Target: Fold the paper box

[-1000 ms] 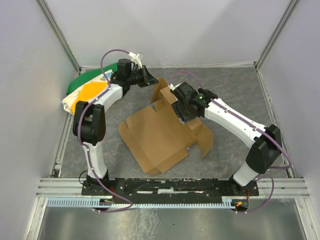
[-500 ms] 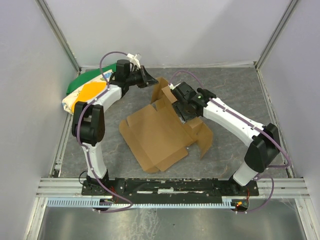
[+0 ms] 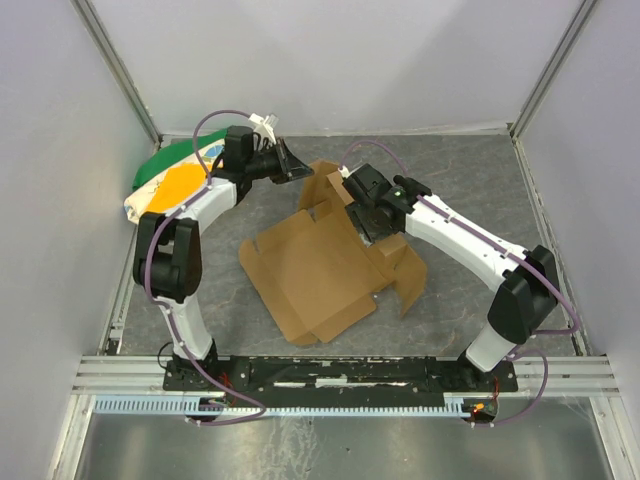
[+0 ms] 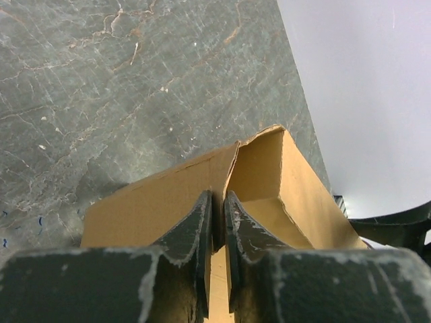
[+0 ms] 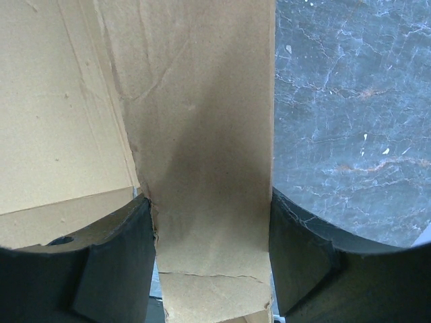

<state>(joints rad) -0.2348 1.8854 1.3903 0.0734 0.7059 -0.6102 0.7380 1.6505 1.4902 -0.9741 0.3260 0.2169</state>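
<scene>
Tabletop (image 3: 460,180): left tool (image 4: 217,202), right tool (image 5: 207,205) grip paper box (image 3: 310,275).

The top camera looked steeply down from above and behind the arm bases, far enough to take in the whole grey marbled tabletop (image 3: 470,170) and the plain brown cardboard paper box (image 3: 310,270). The left wrist camera sat close behind the left gripper (image 4: 217,208), facing across the box and the tabletop. The right wrist camera, nearer still, faced down past the right gripper (image 5: 210,215). All three views shared box and tabletop.
</scene>
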